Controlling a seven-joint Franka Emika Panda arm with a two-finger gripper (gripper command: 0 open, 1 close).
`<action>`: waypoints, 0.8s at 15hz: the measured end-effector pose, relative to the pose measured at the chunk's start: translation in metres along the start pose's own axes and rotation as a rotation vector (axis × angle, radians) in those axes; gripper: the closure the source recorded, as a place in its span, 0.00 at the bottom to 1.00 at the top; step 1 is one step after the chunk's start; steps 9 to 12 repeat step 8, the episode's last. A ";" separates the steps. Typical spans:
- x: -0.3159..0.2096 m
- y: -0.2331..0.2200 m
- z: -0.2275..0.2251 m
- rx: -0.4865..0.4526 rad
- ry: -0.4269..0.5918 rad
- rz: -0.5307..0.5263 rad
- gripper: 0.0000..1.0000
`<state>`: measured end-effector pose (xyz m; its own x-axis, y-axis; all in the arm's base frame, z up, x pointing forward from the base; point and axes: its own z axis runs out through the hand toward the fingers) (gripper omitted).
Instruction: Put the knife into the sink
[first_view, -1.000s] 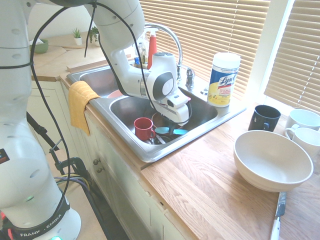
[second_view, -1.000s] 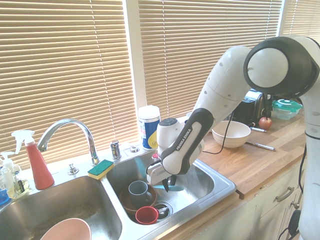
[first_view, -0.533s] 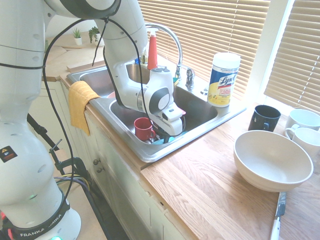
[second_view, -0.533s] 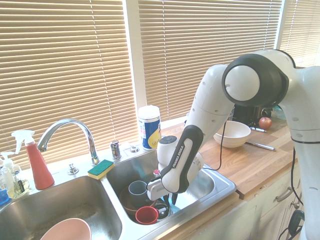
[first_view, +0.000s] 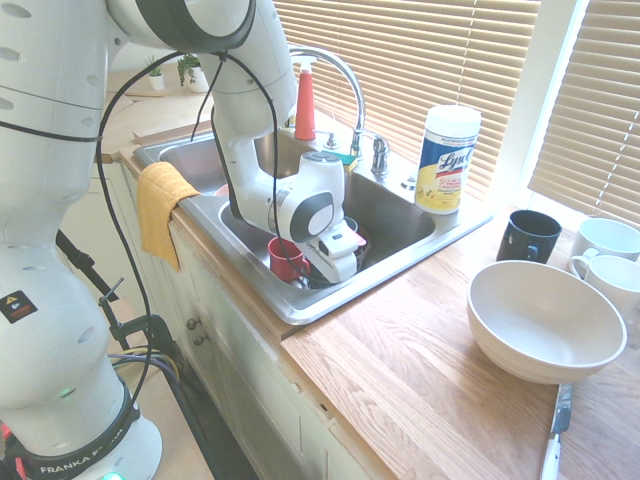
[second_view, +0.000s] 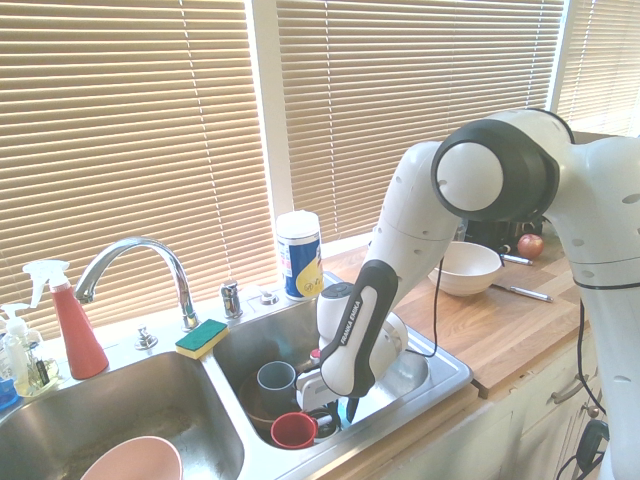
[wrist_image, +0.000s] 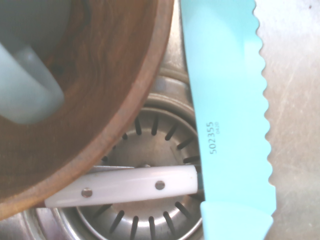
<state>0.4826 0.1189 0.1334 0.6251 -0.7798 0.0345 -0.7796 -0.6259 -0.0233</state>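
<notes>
Turquoise knife (wrist_image: 227, 100) lies in the sink (first_view: 400, 215) beside a wooden bowl (wrist_image: 95, 85).

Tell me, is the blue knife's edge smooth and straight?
No. In the wrist view the turquoise knife has a wavy, scalloped edge, and it lies over the sink's drain strainer.

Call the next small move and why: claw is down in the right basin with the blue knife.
Probably open the claw fully, then lift straight up. The exterior views show it low inside the sink, by the red cup, and the wrist view shows the knife close over the basin floor, crossing the drain strainer and a white-handled utensil. Whether the knife has been let go is not visible.
</notes>
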 end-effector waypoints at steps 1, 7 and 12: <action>0.001 0.000 0.000 0.003 0.000 0.002 0.00; 0.007 -0.019 -0.069 0.067 0.039 -0.021 0.00; 0.007 -0.021 -0.094 0.067 0.039 -0.037 0.00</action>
